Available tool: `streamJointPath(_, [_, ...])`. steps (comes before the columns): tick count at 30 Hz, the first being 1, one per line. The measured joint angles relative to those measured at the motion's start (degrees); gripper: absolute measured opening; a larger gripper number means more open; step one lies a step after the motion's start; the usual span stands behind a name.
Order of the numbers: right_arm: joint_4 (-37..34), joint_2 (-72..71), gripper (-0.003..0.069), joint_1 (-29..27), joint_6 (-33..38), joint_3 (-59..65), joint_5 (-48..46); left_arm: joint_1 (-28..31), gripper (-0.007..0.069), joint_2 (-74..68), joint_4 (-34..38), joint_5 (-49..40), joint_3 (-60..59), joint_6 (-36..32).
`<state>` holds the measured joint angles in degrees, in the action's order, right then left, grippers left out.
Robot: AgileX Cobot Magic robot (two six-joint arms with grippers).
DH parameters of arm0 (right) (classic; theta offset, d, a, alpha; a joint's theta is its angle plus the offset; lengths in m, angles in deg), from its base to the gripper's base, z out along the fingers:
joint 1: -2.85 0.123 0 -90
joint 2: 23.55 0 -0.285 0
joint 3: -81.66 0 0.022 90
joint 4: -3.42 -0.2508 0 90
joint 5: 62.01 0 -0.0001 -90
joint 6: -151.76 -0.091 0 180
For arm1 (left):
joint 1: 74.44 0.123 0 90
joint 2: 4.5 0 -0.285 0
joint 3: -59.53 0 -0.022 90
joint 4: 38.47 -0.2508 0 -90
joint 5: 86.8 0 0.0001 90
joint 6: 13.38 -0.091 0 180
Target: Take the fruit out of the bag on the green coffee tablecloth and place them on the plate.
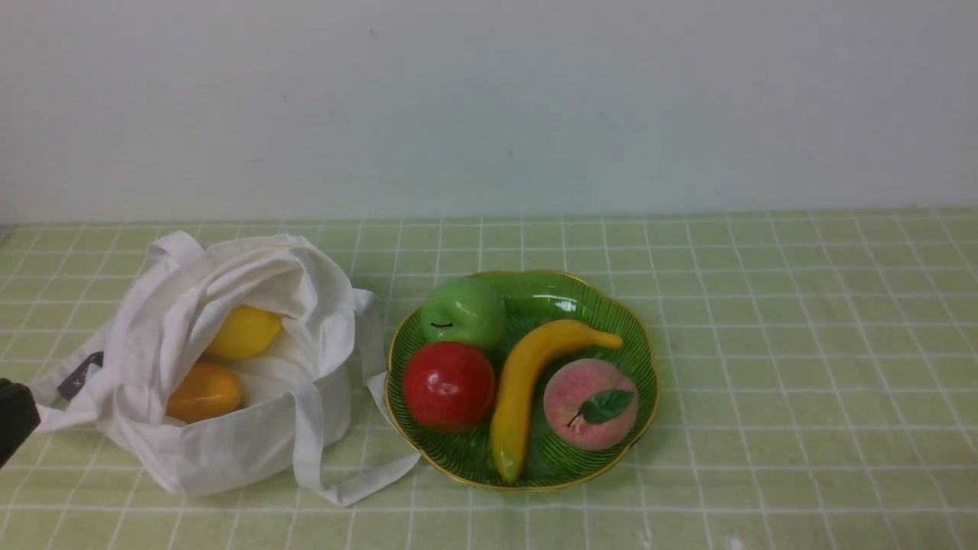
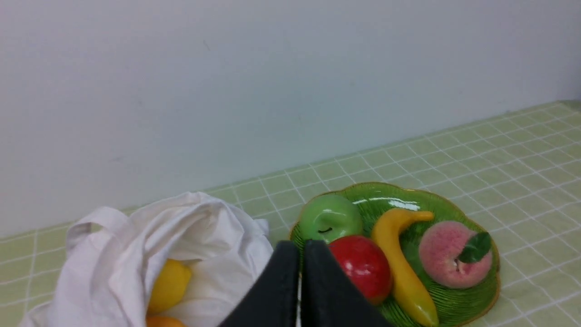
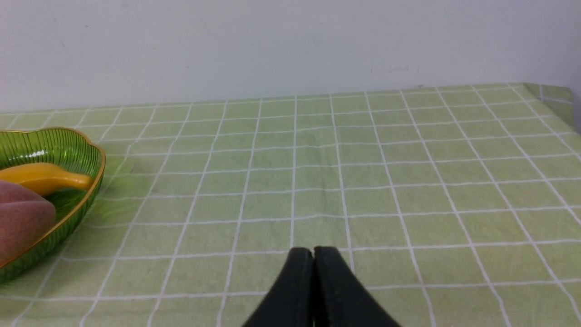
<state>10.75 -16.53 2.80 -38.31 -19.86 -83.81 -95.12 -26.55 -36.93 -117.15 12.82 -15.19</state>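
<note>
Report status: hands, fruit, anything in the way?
Hands shut, empty: left hand, right hand. In bag: lemon, orange fruit; on plate: green apple. Bag mouth open, cloth fold partly over lemon.

We see a red apple (image 1: 448, 386), a pink peach (image 1: 590, 403) with a green leaf, and a yellow banana (image 1: 527, 389) between them, near the middle of the worktop (image 1: 802, 344); a plain pale wall (image 1: 489, 107) rises behind its far edge
</note>
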Motion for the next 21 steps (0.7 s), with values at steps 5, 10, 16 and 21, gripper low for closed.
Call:
streamJointPath(5, [0.0,0.0,-0.001,0.0,0.0,0.0,0.0,11.3,-0.0008,9.0,0.0,8.7,-13.7,-0.3])
streamJointPath(10, [0.0,0.0,-0.001,0.0,0.0,0.0,0.0,15.8,-0.0008,14.5,-0.2,10.4,-24.0,-0.4])
streamJointPath(16, [0.0,0.0,-0.001,0.0,0.0,0.0,0.0,16.4,-0.0008,14.8,-0.4,10.0,-31.9,-0.4])
streamJointPath(21, [0.0,0.0,-0.001,0.0,0.0,0.0,0.0,16.4,-0.0008,14.8,-0.4,8.7,-32.1,-0.4])
